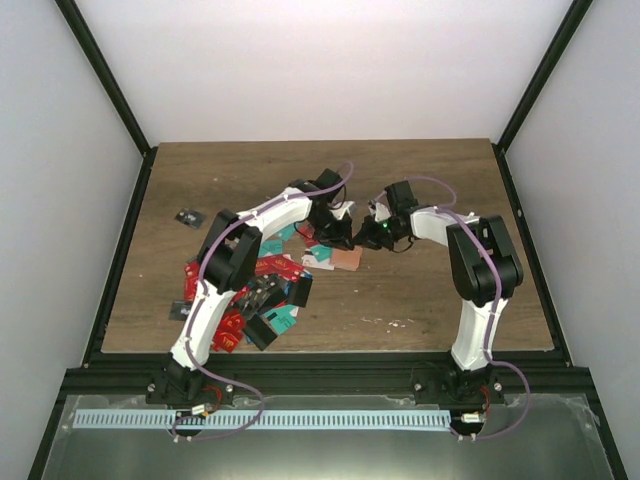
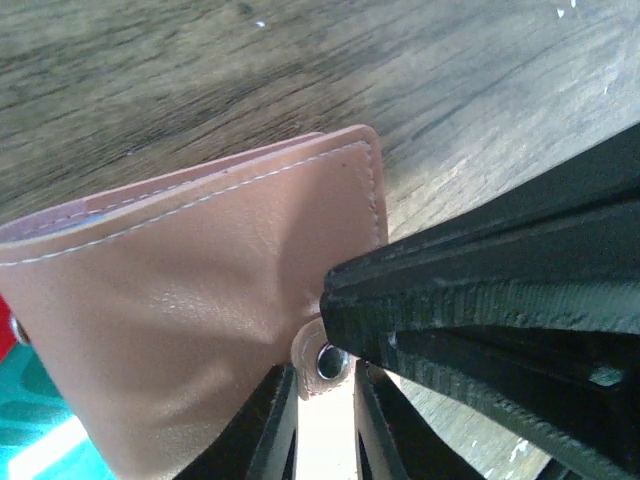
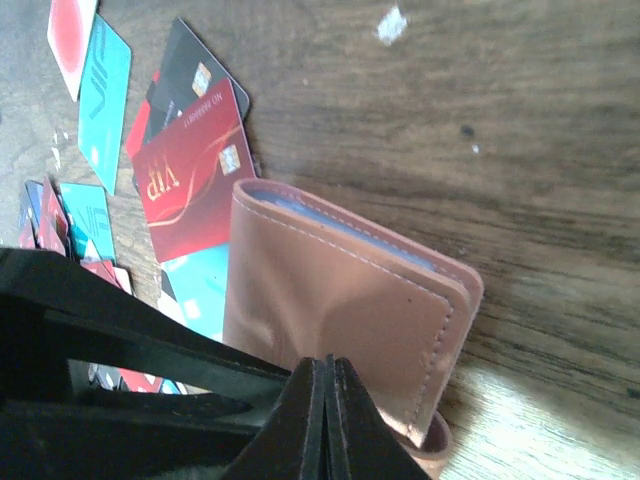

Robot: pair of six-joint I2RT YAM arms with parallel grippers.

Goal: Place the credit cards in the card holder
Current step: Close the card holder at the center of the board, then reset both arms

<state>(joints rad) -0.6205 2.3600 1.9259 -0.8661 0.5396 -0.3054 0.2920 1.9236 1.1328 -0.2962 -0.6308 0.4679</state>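
Note:
The salmon-pink card holder [image 1: 345, 259] [image 2: 200, 290] [image 3: 330, 300] lies folded on the wooden table, a blue edge showing inside the fold. Its snap tab [image 2: 322, 362] sits between the tips of my left gripper [image 2: 325, 385] [image 1: 335, 240], whose fingers stand slightly open. My right gripper [image 3: 328, 400] [image 1: 365, 238] is shut, nothing visible between its fingers, and its tips rest on the holder's face beside the tab. Credit cards [image 1: 260, 290] lie piled left of the holder, among them a red VIP card [image 3: 190, 180], a teal card [image 3: 103, 100] and a black card [image 3: 185, 75].
One dark card [image 1: 187, 217] lies apart at the table's left rear. Black frame rails [image 1: 120, 240] border the table on both sides. Small white specks [image 1: 385, 322] dot the wood near the front.

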